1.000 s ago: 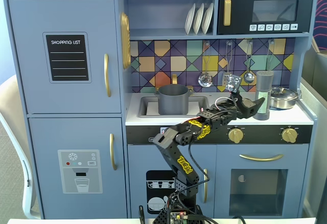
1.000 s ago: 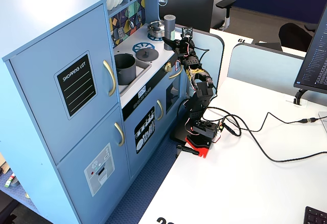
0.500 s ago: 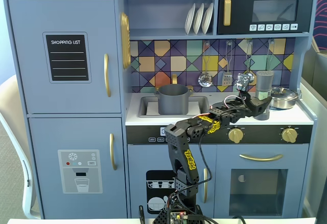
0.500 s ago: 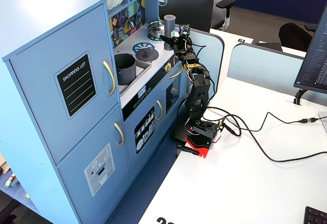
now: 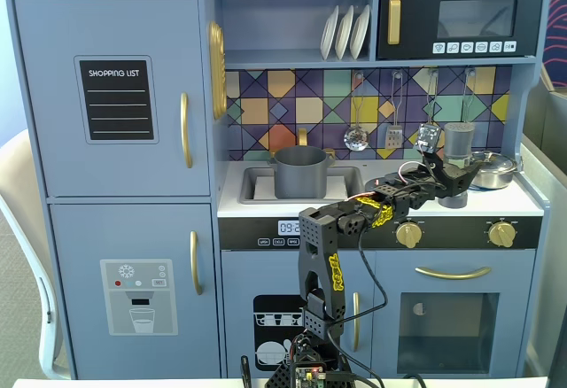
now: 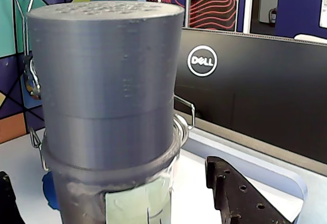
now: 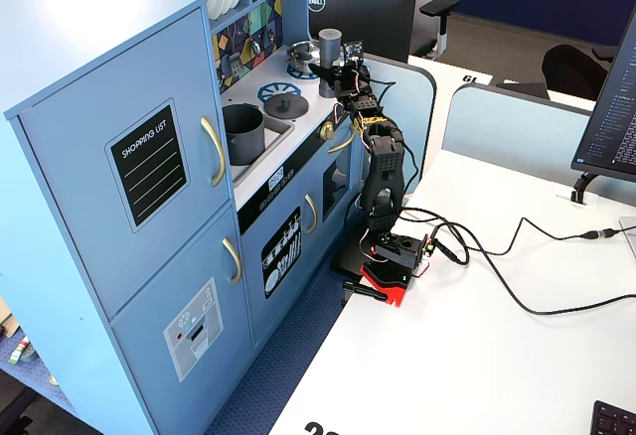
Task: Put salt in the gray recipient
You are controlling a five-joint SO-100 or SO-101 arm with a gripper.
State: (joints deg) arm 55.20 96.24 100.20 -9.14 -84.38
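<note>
The salt is a tall gray shaker with a pale green label. It stands at the right end of the toy kitchen counter and fills the wrist view. It also shows in the other fixed view. My gripper is open around its lower part. One black finger shows on the right and the other at the left edge, each with a gap to the shaker. The gray recipient, a matte dark pot, sits in the sink to the left, also seen from the side.
A shiny steel pan stands right behind the salt, its rim visible in the wrist view. A flat gray lid lies between sink and stove. Utensils hang on the back wall. A Dell monitor stands beyond the counter's end.
</note>
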